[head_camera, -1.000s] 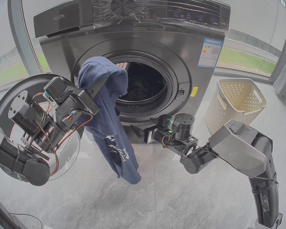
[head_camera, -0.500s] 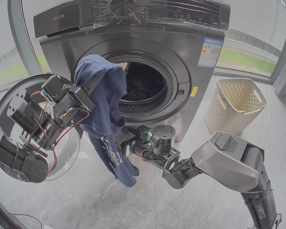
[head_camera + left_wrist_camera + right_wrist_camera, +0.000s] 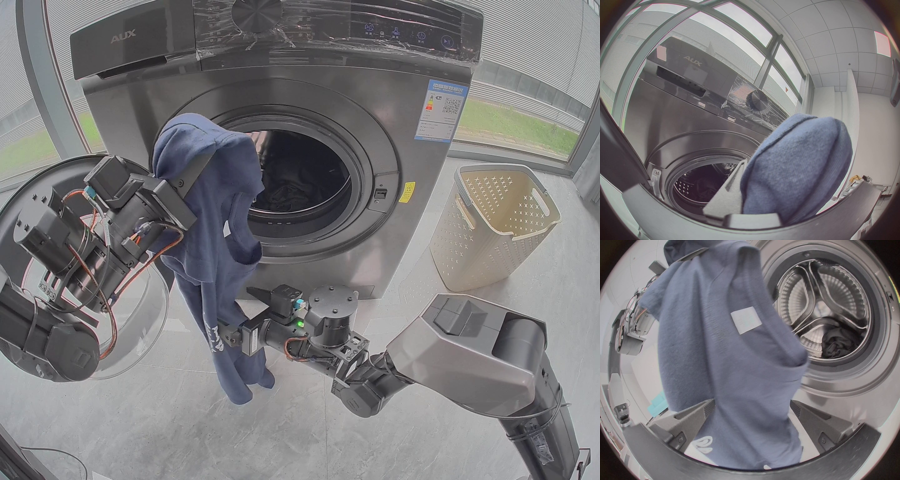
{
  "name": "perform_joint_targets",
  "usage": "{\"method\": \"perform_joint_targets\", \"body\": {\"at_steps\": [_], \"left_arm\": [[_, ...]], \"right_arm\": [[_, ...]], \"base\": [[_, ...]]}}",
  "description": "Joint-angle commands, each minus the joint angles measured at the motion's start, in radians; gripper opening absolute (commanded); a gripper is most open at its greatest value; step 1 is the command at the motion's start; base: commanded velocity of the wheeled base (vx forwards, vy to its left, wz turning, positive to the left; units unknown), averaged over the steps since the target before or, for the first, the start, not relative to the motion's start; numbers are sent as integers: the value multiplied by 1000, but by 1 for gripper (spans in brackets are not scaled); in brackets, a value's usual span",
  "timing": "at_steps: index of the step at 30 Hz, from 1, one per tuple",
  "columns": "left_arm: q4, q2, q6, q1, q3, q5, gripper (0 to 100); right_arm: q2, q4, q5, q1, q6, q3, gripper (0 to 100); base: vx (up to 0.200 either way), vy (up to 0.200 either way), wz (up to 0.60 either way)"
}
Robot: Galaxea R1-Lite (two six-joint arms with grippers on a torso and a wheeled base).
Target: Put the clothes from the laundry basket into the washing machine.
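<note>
A navy blue T-shirt [image 3: 209, 250] hangs in front of the washing machine [image 3: 375, 125], left of its open drum. My left gripper [image 3: 190, 174] is shut on the shirt's top, and the cloth drapes over one of its fingers [image 3: 729, 193]. My right gripper [image 3: 226, 335] is low by the shirt's lower half and open, with the cloth [image 3: 740, 371] between its two fingers [image 3: 690, 418]. A dark garment [image 3: 839, 343] lies inside the drum. The cream laundry basket [image 3: 500, 219] stands on the floor to the machine's right, and its visible inside holds nothing.
The round machine door [image 3: 134, 325] stands swung open on the left, behind my left arm. The shirt's hem hangs just above the grey tiled floor [image 3: 187, 425]. Windows run behind the machine.
My right arm has swung left and down from the machine's front to the shirt, and its fingers now straddle the cloth. The left gripper and shirt drifted slightly left.
</note>
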Motion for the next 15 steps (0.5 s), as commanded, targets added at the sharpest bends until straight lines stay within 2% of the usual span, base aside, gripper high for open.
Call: {"method": "perform_joint_targets", "body": {"at_steps": [1, 5, 7, 11, 15], "left_arm": [[-1, 0, 0, -3, 2, 0, 0], [-1, -2, 0, -5, 2, 0, 0], [-1, -2, 0, -5, 3, 0, 0], [-2, -2, 0, -5, 3, 0, 0], [-2, -2, 0, -5, 3, -1, 0]], "right_arm": [[30, 5, -2, 1, 4, -31, 100], [88, 11, -15, -16, 7, -129, 100], [99, 11, -15, -30, 7, -143, 100], [100, 5, -15, -48, 7, -137, 100], [77, -31, -2, -86, 7, -71, 100]], "base": [[0, 0, 0], [0, 0, 0], [0, 0, 0], [0, 0, 0], [0, 0, 0]]}}
